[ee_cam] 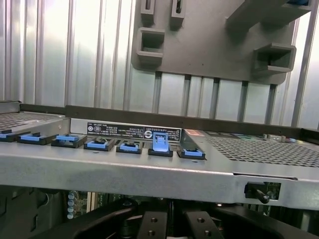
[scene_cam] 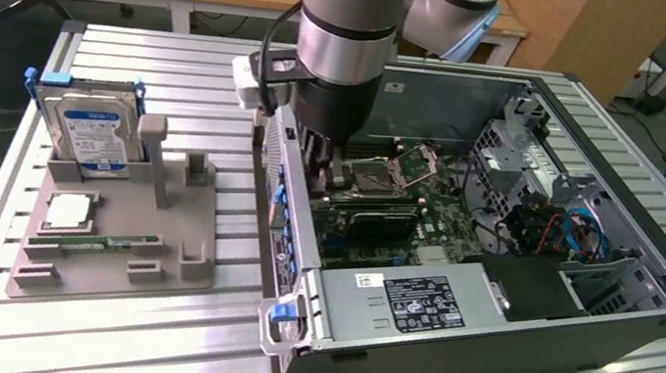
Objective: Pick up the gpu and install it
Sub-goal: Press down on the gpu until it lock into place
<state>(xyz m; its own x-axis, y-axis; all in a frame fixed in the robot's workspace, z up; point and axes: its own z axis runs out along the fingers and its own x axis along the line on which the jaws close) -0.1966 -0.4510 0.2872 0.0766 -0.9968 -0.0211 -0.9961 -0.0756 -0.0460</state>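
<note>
On a ribbed metal table (scene_cam: 126, 334), a dark flat gpu (scene_cam: 368, 214) sits inside the open computer case (scene_cam: 628, 330), the gripper (scene_cam: 321, 160) closed above it.

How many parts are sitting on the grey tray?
3. A hard drive stands upright at the far end of the tray, a CPU lies flat just nearer than it, and a RAM stick lies nearer again. The other slots look empty.
</note>
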